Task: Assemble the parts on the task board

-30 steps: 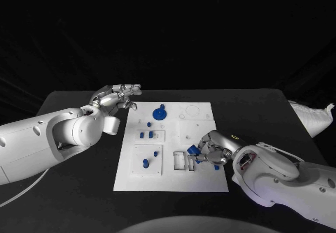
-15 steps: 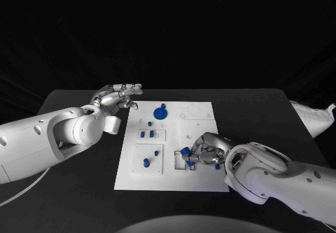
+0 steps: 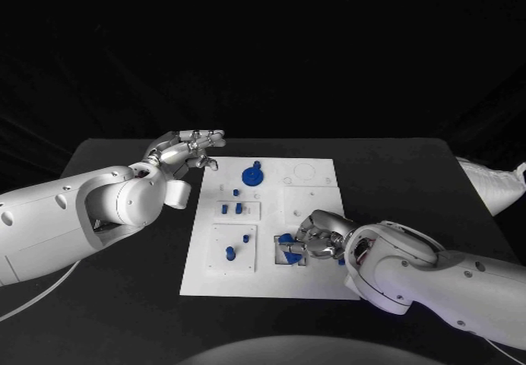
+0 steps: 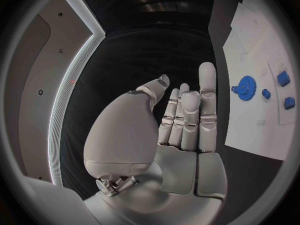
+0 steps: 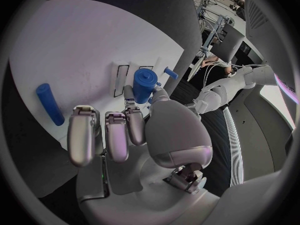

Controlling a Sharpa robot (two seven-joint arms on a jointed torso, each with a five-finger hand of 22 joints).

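Blue peg (image 5: pixel 144 85) was pinched in right hand (image 3: pixel 318 236) over the slots (image 5: pixel 128 78) at board's (image 3: pixel 318 285) near edge, apparently for seating there. Left hand (image 3: pixel 184 148) hovered off the far-left corner, fingers apart, empty, likely keeping clear.

Left robot hand (image 3: pixel 184 146) empty, fingers straight — right robot hand (image 3: pixel 319 235) curled, gripping.

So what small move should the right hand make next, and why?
Probably ease the blue cylinder down into the rectangular slot. The right hand holds it just above the slots on the task board, not yet seated.
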